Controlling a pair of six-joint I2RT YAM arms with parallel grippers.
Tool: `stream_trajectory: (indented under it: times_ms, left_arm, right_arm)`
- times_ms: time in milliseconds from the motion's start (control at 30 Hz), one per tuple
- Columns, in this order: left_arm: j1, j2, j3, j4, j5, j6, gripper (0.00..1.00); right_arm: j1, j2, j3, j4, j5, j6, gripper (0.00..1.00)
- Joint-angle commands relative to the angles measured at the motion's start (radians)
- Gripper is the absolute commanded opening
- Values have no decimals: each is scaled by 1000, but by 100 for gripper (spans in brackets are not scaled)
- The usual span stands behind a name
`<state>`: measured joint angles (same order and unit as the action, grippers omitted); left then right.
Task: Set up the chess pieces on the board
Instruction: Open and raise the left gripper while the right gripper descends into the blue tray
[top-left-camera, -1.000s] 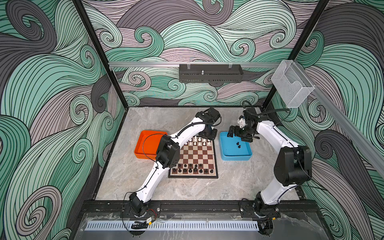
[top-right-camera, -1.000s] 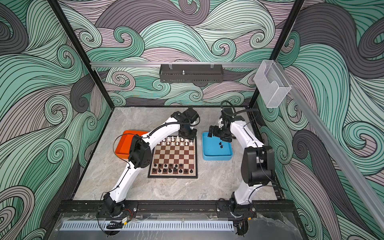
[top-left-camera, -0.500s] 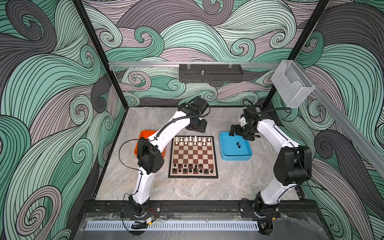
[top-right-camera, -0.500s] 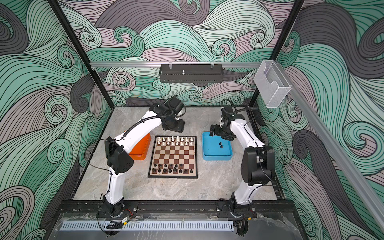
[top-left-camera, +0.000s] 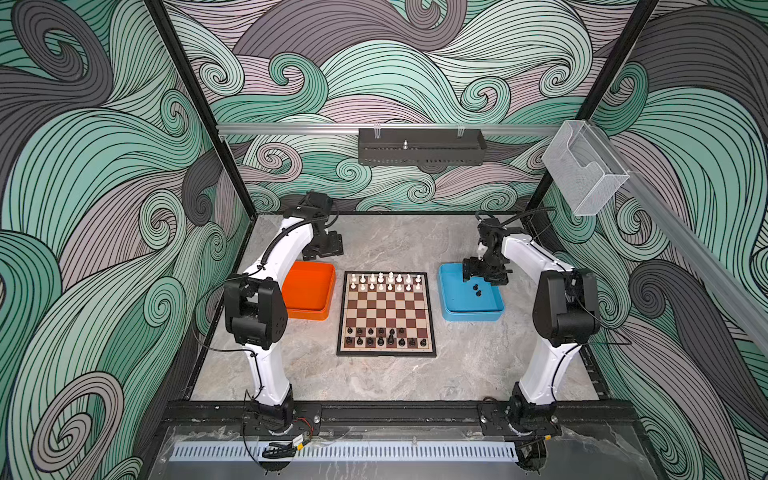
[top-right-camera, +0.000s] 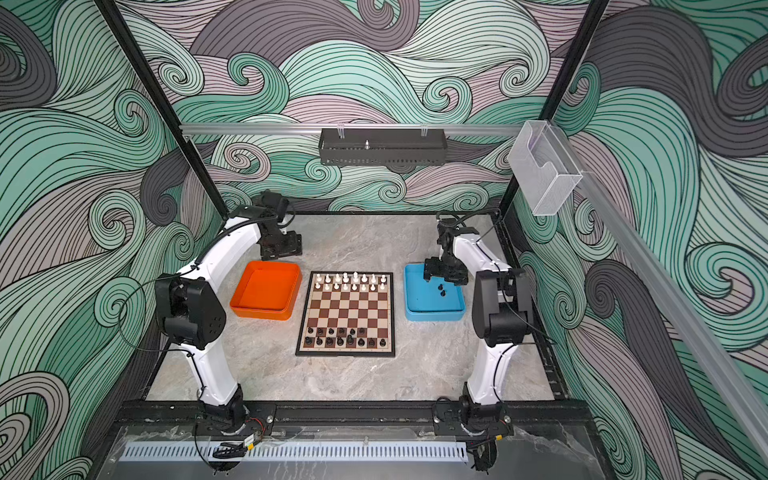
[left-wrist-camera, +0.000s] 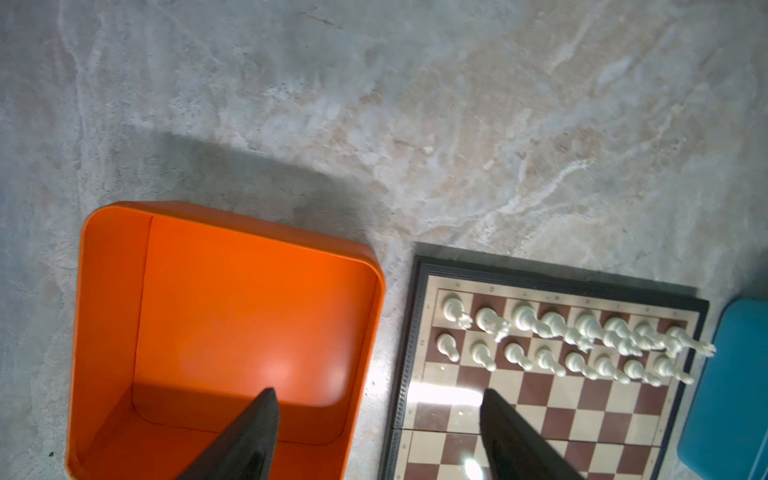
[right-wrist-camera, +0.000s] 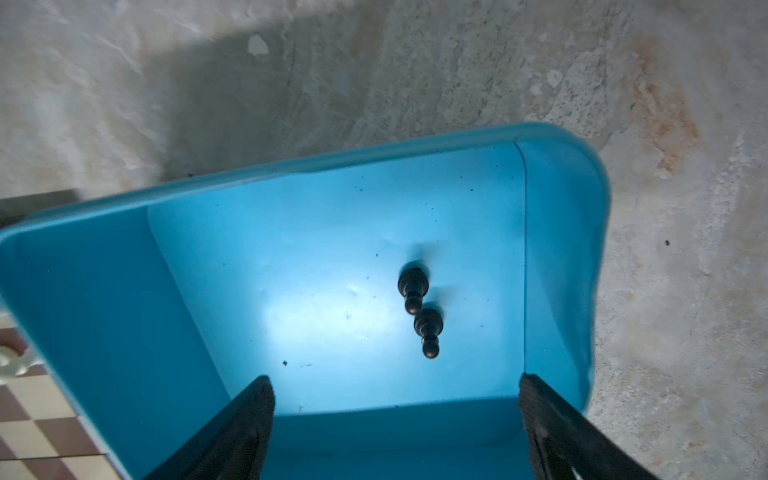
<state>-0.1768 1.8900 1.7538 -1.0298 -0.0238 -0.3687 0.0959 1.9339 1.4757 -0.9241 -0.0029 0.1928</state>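
The board lies mid-table between two trays. Several white chess pieces stand in its two far rows, also seen in the left wrist view. Several black chess pieces stand in the two near rows. Two black pawns stand close together in the blue tray. My right gripper hovers open over that tray, short of the pawns. My left gripper hangs open and empty above the gap between the orange tray and the board.
The orange tray sits left of the board with nothing in it, and the blue tray sits on the right. Both arm bases stand at the near table edge. Bare marble lies behind the board.
My left arm has swung left from over the board's far right corner to behind the orange tray, with its jaws now apart. The right gripper has barely moved over the blue tray.
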Motion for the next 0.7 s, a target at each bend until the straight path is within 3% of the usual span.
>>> stream_trajectory:
  times_ms: [0,367,667]
  left_arm:
    - [42,-42,-30,37,35,-3,79]
    - [112,-20,-57,54,94,-9,79]
    - [128,-1,-58,54,96,-9,79]
  right_arm:
    - [-5,26,18,-23,35,-9,88]
    - [-5,85,46,-15,39,1,56]
    - [-5,118,75,-19,19,18,41]
